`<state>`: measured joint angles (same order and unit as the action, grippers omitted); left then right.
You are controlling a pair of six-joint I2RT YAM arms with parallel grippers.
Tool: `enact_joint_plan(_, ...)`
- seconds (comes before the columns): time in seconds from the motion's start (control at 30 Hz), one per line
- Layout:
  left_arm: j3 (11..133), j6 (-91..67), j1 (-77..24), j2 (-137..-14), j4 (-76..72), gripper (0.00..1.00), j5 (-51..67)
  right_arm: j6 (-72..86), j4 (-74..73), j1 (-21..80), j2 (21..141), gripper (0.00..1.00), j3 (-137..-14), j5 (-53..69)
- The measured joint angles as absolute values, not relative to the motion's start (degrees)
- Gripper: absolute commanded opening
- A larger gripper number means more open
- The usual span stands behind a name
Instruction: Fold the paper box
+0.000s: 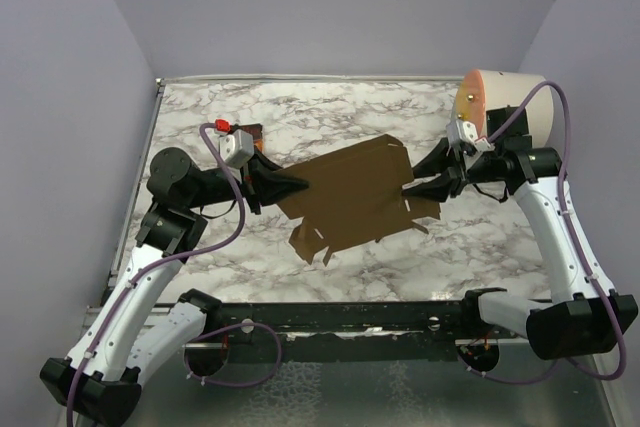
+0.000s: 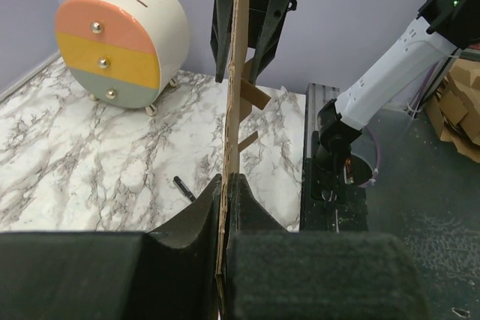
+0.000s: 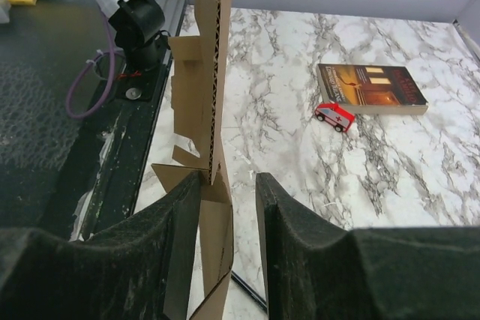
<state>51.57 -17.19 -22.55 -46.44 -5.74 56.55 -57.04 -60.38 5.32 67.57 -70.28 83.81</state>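
Paper box (image 1: 350,197): flat brown corrugated sheet

Left arm (image 1: 140,287): base at near-left edge, elbow bent, forearm reaching right toward table centre; left gripper (image 1: 298,184) level, pointing right, jaws pressed together on the left edge of the box (image 1: 350,197). Right arm (image 1: 565,247): base at near-right edge, lower link rising away from it, forearm reaching left; right gripper (image 1: 410,189) pointing left, facing the other, jaws parted, box edge between them, lying against one finger (image 3: 150,237), the other finger clear of it
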Motion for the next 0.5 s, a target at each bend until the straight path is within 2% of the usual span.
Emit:
enact_joint_plan(0.3,50.94,-18.81,-22.55,-46.46,-8.54,0.00,57.34,-56.36,-60.07,5.69,67.44,0.32,-69.28,84.25)
enact_joint_plan(0.5,50.28,-20.23,-22.55,-46.46,-10.57,0.00,57.65,-56.03,-59.99,5.72,67.44,0.23,-69.12,85.49)
